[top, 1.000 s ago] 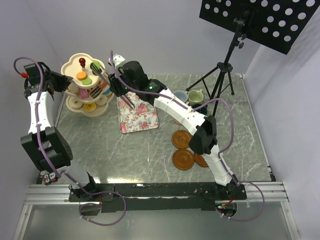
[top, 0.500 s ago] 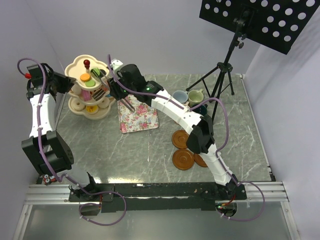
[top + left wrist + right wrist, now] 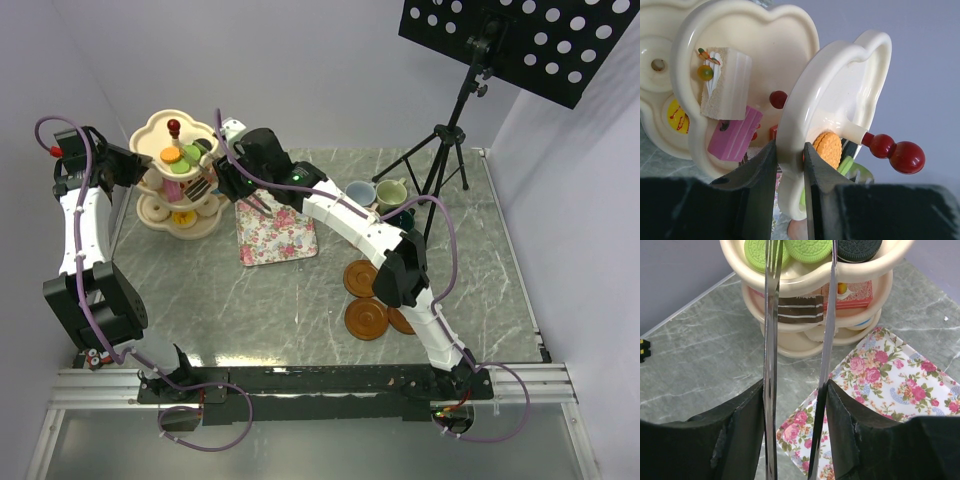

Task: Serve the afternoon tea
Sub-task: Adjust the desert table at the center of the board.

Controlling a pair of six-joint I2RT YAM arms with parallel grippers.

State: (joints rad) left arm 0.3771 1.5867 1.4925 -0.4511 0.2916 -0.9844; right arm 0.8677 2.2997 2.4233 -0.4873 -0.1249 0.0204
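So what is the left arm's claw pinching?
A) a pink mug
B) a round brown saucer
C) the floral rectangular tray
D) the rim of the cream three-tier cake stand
D: the left wrist view shows the left gripper with a finger on each side of the top-tier rim of the cream three-tier stand.

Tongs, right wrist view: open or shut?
Open. The tongs' blades are apart, flanking a green macaron on the stand's top tier; whether they touch it, cannot tell.
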